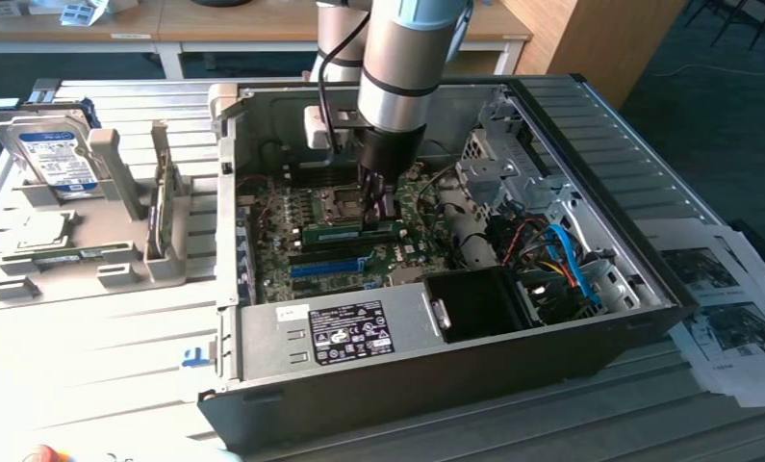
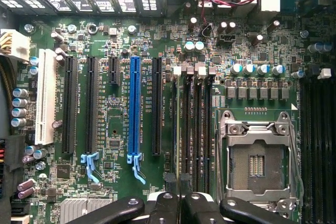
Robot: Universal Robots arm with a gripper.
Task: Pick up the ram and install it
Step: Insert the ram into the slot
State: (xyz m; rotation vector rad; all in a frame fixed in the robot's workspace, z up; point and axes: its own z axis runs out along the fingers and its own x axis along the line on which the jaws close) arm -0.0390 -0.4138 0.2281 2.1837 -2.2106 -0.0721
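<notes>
Closest to the wrist camera, the tool [image 2: 177, 182] shows 2 black fingers pressed close together above the dark memory slots [image 2: 195, 129], which run between a blue expansion slot [image 2: 135, 111] and the open processor socket [image 2: 259, 163]. Reading the exterior view from its left, we see a grey rack [image 1: 113, 260] on the desk [image 1: 87, 337] carrying a hard drive [image 1: 55, 159] stood upright and a square silver chip [image 1: 42, 231] lying flat. Next stands the open computer case [image 1: 420, 385], with the arm [image 1: 401, 58] reaching down into it. Inside, the tool is clenched on the ram [image 1: 344, 232], a green stick held level on its edge at the motherboard [image 1: 273, 217]. We cannot tell whether it is seated. Further right are blue cables [image 1: 569, 260] in the case, then printed papers [image 1: 728, 318] beside it.
</notes>
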